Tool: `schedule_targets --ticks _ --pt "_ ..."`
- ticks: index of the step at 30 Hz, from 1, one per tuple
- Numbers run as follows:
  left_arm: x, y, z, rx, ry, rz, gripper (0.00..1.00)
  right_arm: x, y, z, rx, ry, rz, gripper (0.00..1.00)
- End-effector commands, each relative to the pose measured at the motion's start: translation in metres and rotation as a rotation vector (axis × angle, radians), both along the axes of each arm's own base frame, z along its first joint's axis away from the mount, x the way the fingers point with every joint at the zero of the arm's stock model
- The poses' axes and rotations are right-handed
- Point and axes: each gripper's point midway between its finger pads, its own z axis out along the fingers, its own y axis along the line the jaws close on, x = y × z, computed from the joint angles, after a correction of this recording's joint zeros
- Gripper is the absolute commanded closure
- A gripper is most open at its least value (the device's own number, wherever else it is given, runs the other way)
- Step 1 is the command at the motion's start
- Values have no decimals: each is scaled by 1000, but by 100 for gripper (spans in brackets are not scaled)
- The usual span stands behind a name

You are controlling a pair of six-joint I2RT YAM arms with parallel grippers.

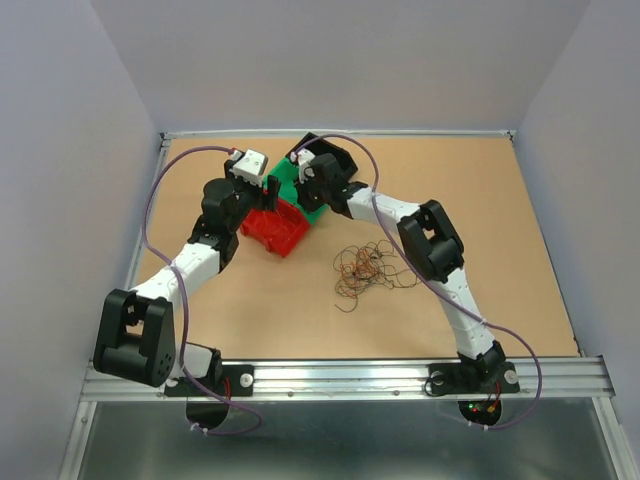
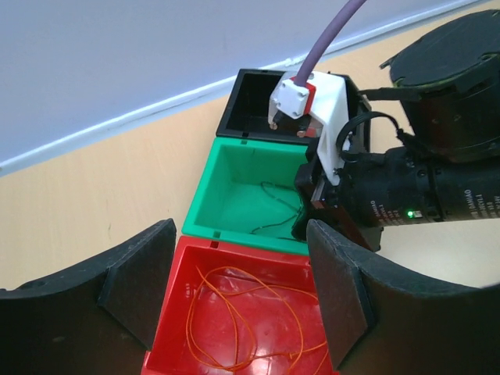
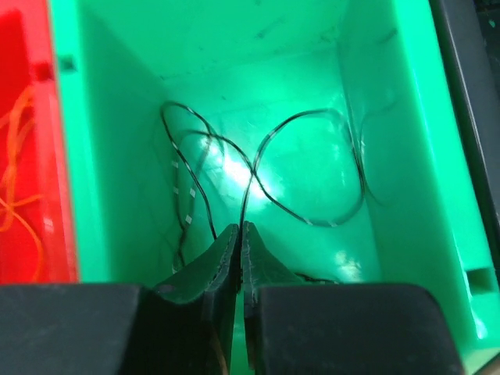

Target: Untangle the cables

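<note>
The table is plain tan brown and the walls pale lavender-grey. Three bins differ by colour: a red bin, a green bin and a black bin. A bright orange wire lies in the red one. The dark wire in the green one is flecked with pale dashes (its true hue is lost in the green glare). The tangle of cables on the table mixes rust-orange and dark strands. The left arm and right arm are white with black joints, carrying purple cables. The pads of the left gripper and the fingers of the right gripper are black.
</note>
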Motion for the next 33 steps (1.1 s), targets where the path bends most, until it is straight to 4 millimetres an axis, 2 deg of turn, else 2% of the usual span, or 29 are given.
schedule_targets --ticks 1,2,5,7,11,15,18,19,22,25,28,29,32,33 --pt "10 9 19 -3 -51 49 20 -2 -8 26 -11 -67 37 88" --pt "11 13 20 -3 -53 72 18 -9 -7 30 -3 -64 65 86" --pt "11 24 25 -15 -61 131 11 -8 -11 43 8 -90 45 67" --pt "11 30 30 -31 -68 150 8 -6 -15 44 9 -98 11 61" --pt "12 39 33 -44 -71 169 8 -4 -20 64 52 -136 -34 53" --pt "12 43 36 -49 -76 177 8 -14 -24 88 118 -181 -41 47" --pt "11 44 36 -45 -79 175 8 -21 -28 107 164 -233 -36 37" --pt "11 44 37 -47 -80 175 8 -24 -29 114 173 -240 -29 30" --pt "10 45 39 -42 -86 175 8 -33 -23 112 200 -205 7 19" --pt "9 46 42 -40 -95 178 8 -37 -18 108 201 -194 51 15" --pt "8 47 44 -40 -101 178 8 -40 -9 101 198 -165 86 14" --pt "7 46 46 -40 -105 176 8 -38 -9 92 167 -171 96 14" --pt "7 47 45 -39 -103 176 8 -37 -2 91 169 -171 124 17" --pt "7 47 45 -41 -103 175 8 -39 0 84 158 -163 139 18"
